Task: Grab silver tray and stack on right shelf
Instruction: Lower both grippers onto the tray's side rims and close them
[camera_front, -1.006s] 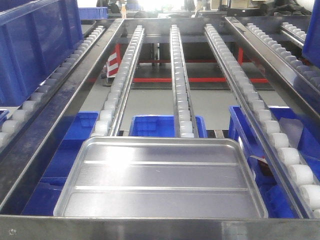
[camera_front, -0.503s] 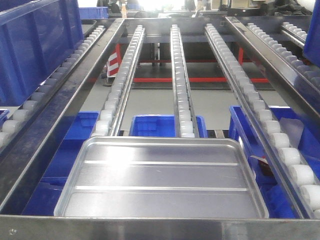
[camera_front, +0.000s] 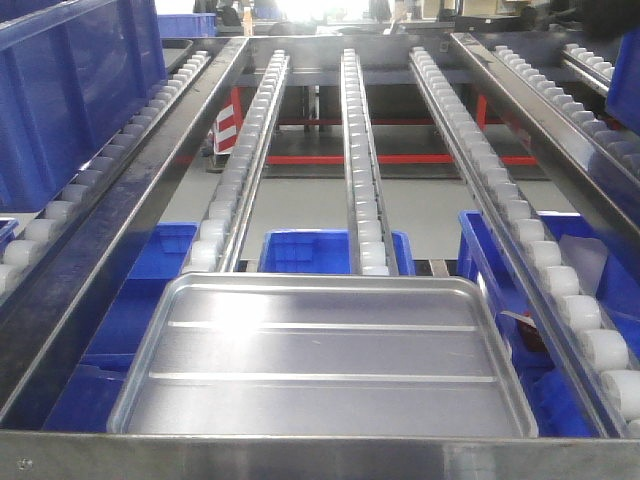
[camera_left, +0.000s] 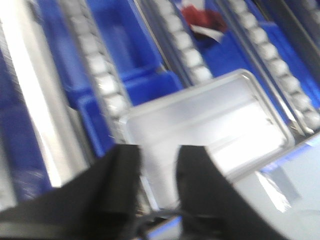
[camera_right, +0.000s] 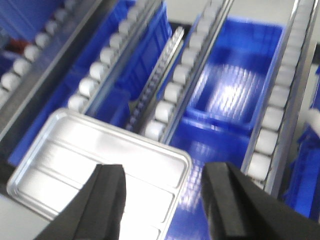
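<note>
While silver tray (camera_front: 320, 360) lies at right shelf (camera_front: 300, 458) front edge, left gripper (camera_left: 159, 152), right gripper (camera_right: 165, 170) hover agape, empty; grasp not yet made; next: lower onto rim and grip.

The silver tray (camera_front: 320, 350) gleams, rollers (camera_front: 362, 150) are white, bins (camera_front: 310, 250) blue, and a sign (camera_front: 227, 128) looks red-and-white striped.

silver tray (camera_right: 100, 145) cut off by right wrist view's bottom edge, left wrist view blurred, red item (camera_left: 202, 17) unidentifiable
</note>
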